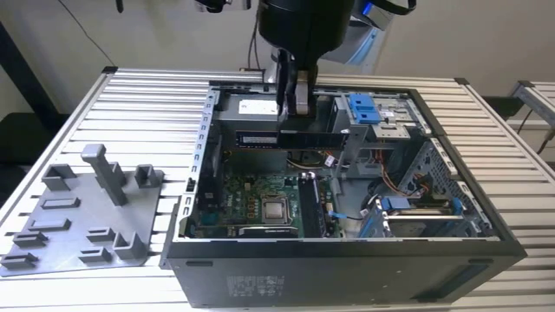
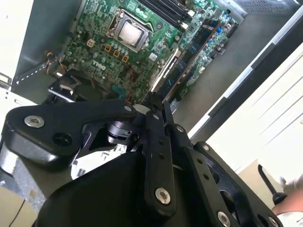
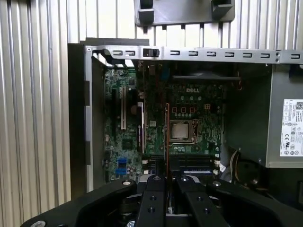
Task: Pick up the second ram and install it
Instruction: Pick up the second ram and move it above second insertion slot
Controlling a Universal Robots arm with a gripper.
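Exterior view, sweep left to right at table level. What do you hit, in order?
grey fixture tray → second ram, held in the pincer above the open case → light-blue drive-bay clips → neighbouring table

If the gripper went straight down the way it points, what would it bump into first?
Probably the motherboard, close to the processor socket. The second ram clamped in the gripper hangs lowest, so it would likely touch first; depth is unclear.
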